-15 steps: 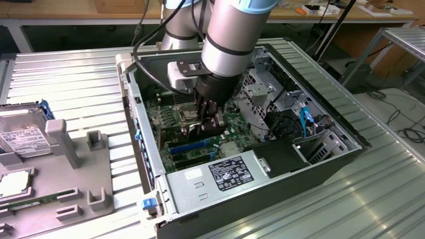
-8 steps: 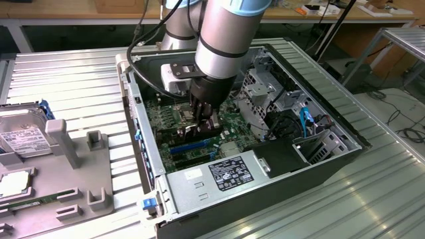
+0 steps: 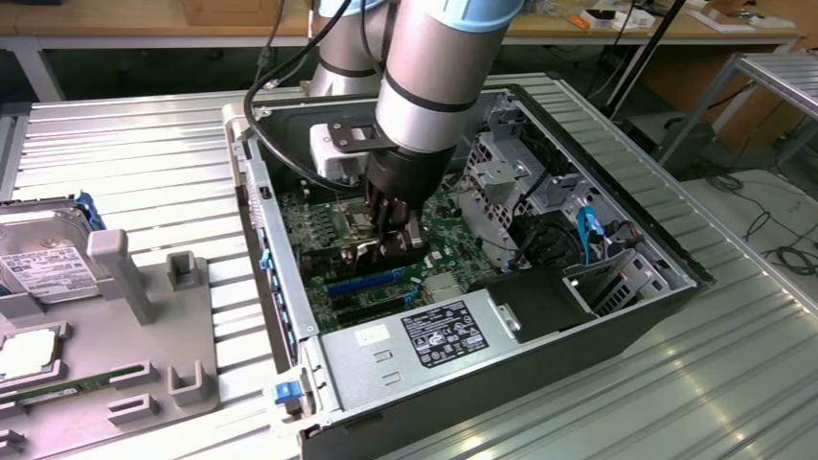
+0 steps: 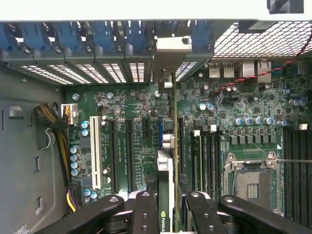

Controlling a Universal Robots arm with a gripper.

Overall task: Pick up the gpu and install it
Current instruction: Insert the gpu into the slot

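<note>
One gripper reaches down into an open computer case, its two black fingers clamped on the gpu, one on each flat side. The card is held on edge, roughly upright, with its long lower edge facing the motherboard. In the wrist view the card runs as a thin line away from the fingers toward the rear wall of the case, where its silver bracket sits among the row of blue slot clips. The card lies in line with the gap between the black expansion slots on one side and the memory slots and empty processor socket on the other. Whether its edge connector has entered a slot cannot be told.

In the exterior view the arm stands over the middle of the case, the gripper low above the board, with the power supply near the front edge. A grey holder and a hard drive rest on the table at the exterior view's left.

Judged from this, picking up is done and installing is in hand. Seating the card calls for keeping it square to the slot, pressing straight down evenly, and letting the bracket meet its rear opening
</note>
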